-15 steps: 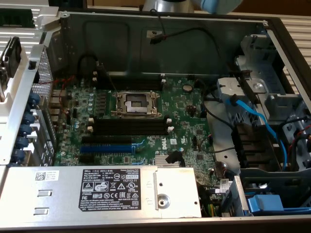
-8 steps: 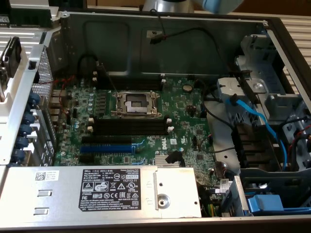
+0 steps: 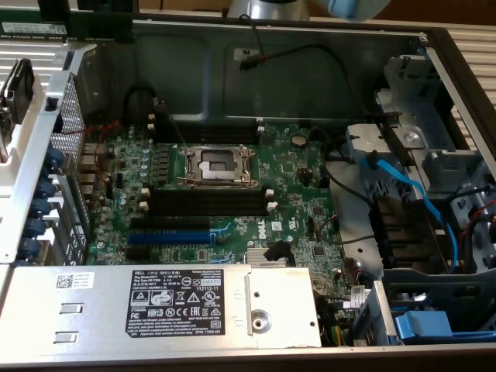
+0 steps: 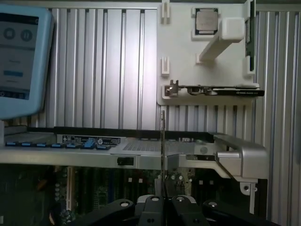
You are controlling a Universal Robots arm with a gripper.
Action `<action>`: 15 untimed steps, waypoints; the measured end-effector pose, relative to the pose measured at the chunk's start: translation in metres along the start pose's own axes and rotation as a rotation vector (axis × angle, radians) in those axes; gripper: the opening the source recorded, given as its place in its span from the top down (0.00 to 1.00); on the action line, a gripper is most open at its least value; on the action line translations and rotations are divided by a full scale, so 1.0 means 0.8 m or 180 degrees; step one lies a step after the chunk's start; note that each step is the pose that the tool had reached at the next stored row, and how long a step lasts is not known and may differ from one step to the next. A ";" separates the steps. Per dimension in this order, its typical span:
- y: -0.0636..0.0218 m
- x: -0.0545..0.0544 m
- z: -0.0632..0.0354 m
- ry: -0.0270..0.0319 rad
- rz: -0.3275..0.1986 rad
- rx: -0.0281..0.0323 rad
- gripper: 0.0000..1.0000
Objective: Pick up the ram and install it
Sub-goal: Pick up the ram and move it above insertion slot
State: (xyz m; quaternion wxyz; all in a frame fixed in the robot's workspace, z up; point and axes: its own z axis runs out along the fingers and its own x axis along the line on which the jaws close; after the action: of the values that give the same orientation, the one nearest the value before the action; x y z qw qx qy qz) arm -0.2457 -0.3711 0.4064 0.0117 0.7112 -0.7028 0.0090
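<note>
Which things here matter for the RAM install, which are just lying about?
Job: the ram, edge-on in the gripper; black memory slots.
Lying about: CPU chip, card on white tray, blue cable, power supply.

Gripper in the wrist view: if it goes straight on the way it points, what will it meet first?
Probably the ribbed metal table, just short of the white holder: the tip of the ram held in the gripper lines up there. Depth is unclear, so the case rim could come first.

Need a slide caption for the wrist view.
Gripper grips the ram edge-on; open computer case and white parts holder ahead.
</note>
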 end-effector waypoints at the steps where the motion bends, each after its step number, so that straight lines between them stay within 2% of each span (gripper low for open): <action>1: -0.006 0.000 0.000 0.0000 0.0000 0.0000 0.88; 15: -0.086 0.001 -0.001 0.0000 -0.0001 -0.0001 0.88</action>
State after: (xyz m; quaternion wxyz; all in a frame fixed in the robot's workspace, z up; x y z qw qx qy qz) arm -0.1773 -0.3711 0.4069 0.0119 0.7113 -0.7027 0.0089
